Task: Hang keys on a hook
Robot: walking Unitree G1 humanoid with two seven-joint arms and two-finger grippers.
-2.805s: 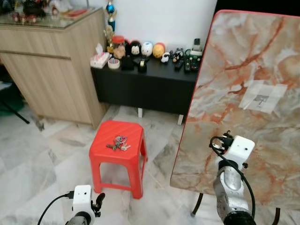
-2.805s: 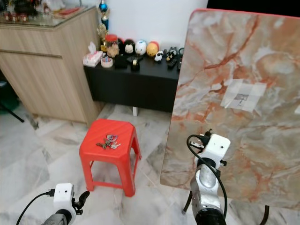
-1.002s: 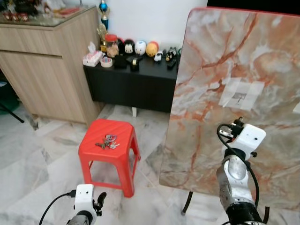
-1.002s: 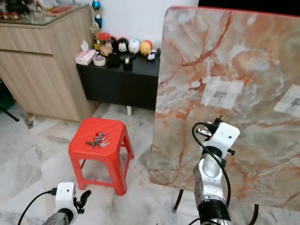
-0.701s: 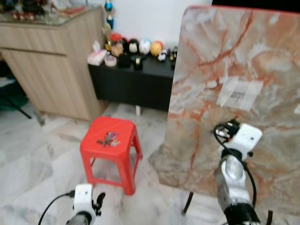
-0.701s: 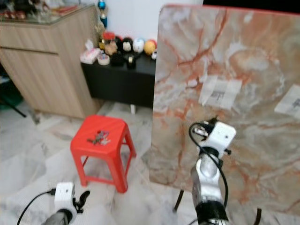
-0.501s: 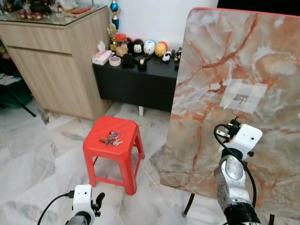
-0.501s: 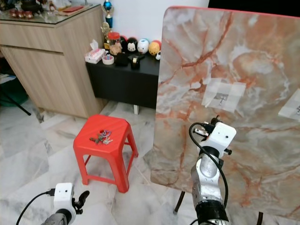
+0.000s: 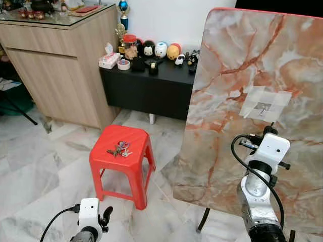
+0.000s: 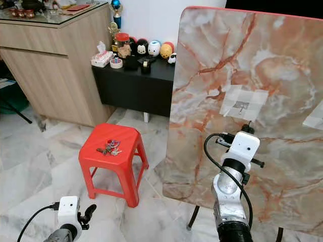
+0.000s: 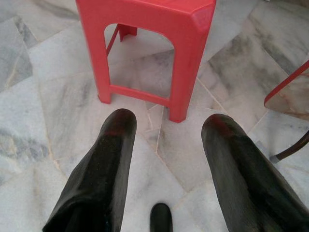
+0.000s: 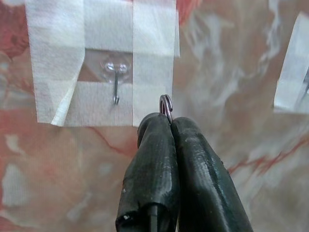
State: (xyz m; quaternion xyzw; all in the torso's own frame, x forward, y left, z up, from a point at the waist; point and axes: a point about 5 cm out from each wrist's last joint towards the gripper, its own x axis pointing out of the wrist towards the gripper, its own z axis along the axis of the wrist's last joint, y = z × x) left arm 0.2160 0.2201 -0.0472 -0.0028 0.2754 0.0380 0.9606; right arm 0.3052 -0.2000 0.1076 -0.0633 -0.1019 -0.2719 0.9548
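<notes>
Marble floor tiles (image 9: 45, 176) run under a red plastic stool (image 9: 122, 159) on the left; a bunch of metal keys (image 9: 118, 149) lies flat on its seat, long axis running left to right. On the right stands an upright orange-veined marble board (image 9: 252, 91) with a small clear hook (image 12: 116, 82) taped on, its shank hanging downward. The right gripper (image 12: 166, 123), pressed shut on a small metal ring (image 12: 166, 102), hovers just right of the hook. It has risen since earlier. The left gripper (image 11: 166, 130) hangs low, fingers spread, holding nothing.
</notes>
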